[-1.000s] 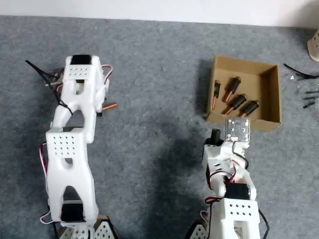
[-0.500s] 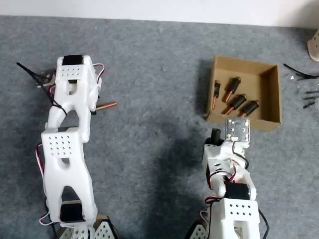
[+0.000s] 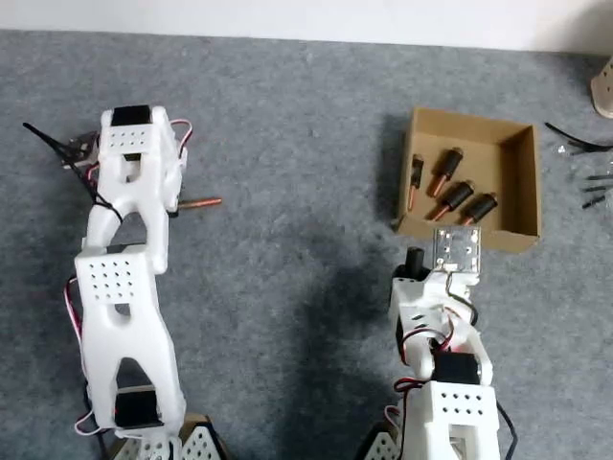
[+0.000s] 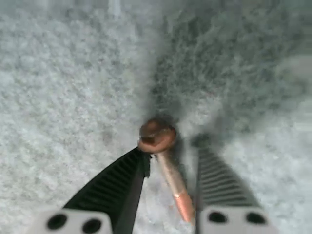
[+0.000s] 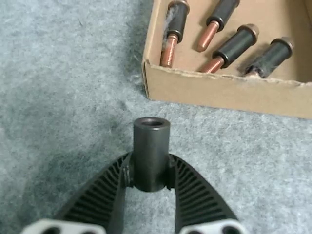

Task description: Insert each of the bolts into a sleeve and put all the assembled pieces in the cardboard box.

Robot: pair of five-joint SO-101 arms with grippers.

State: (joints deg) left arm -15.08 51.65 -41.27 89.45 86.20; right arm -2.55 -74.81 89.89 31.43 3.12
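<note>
A copper bolt (image 3: 199, 202) lies on the grey carpet, sticking out to the right from under the left arm. In the left wrist view the bolt (image 4: 165, 165) lies slantwise between the spread fingers of my left gripper (image 4: 170, 161), which is open; its head is by one fingertip (image 4: 127, 168). My right gripper (image 5: 150, 168) is shut on an upright black sleeve (image 5: 151, 151). The high view shows that sleeve (image 3: 415, 261) just in front of the cardboard box (image 3: 479, 240). In the box (image 5: 219, 90) lie several bolts in black sleeves (image 3: 452, 196).
Black cable ties and small dark parts (image 3: 586, 182) lie on the carpet right of the box. More black ties (image 3: 53, 139) stick out beside the left arm. A pale object (image 3: 603, 86) sits at the far right edge. Open carpet lies between the arms.
The left arm has swung to the left. The bolt under it shifted slightly left and turned level. The right arm and its sleeve have not moved.
</note>
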